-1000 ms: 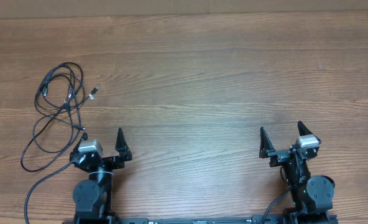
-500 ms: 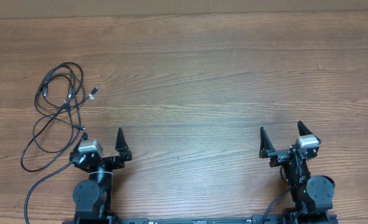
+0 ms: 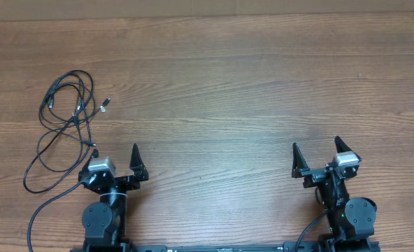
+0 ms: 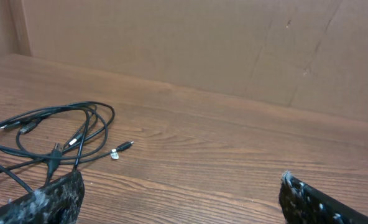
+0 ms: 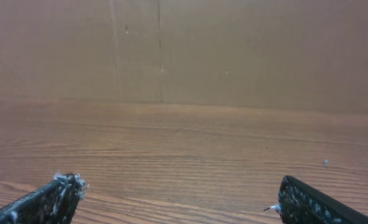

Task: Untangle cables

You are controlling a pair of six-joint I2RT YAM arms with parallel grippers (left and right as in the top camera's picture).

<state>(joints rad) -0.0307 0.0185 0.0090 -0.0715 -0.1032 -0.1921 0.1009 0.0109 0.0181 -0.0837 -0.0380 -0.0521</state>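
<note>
- On our brown wooden table (image 3: 228,84), far left, thin black looped cables (image 3: 75,120) lie tangled.
- Our left gripper (image 3: 115,152) and right gripper (image 3: 316,145) hang empty, jaws spread.

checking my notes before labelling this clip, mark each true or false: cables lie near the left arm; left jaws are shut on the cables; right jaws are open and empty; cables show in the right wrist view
1. The cables lie on the table near the left arm. True.
2. The left jaws are shut on the cables. False: they stand open, holding nothing.
3. The right jaws are open and empty. True.
4. The cables show in the right wrist view. False: only bare table and a cardboard wall show there.
</note>
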